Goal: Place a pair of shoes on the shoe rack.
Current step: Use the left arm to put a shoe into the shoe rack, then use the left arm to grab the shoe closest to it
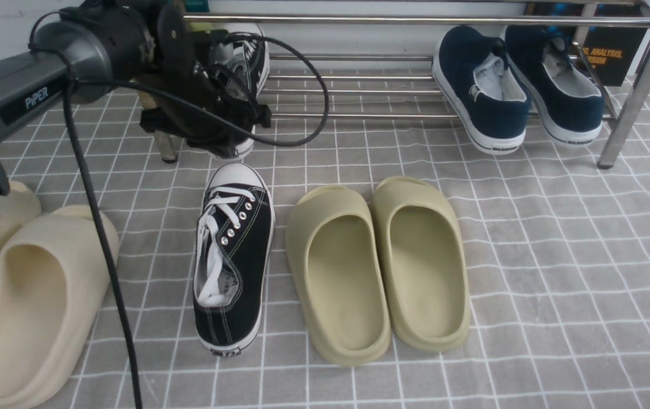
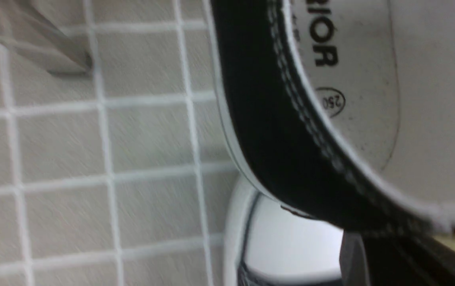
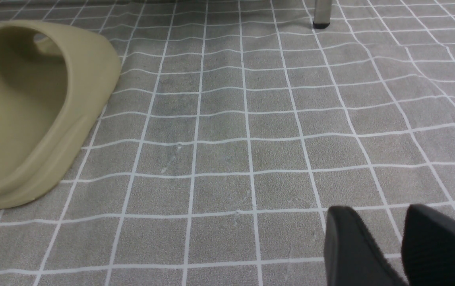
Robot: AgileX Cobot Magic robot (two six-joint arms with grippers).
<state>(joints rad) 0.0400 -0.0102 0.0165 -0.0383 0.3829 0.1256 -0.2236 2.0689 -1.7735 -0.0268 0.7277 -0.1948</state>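
One black sneaker (image 1: 234,255) with white laces lies on the floor cloth, toe toward the shoe rack (image 1: 415,20). My left gripper (image 1: 225,128) is shut on the other black sneaker (image 1: 250,54) at the rack's left end, toe up over the bars. The left wrist view shows this sneaker's heel collar and insole (image 2: 291,131) close up, with a finger (image 2: 352,258) against it and the floor sneaker's white toe cap (image 2: 291,242) below. My right gripper (image 3: 390,238) is open and empty just above the cloth; it does not show in the front view.
Navy slip-ons (image 1: 520,85) sit on the rack's right part. Olive slides (image 1: 378,261) lie right of the floor sneaker, one also in the right wrist view (image 3: 32,111). Beige slides (image 1: 35,295) lie at the left. Rack legs (image 1: 637,91) (image 3: 322,16) stand on the cloth.
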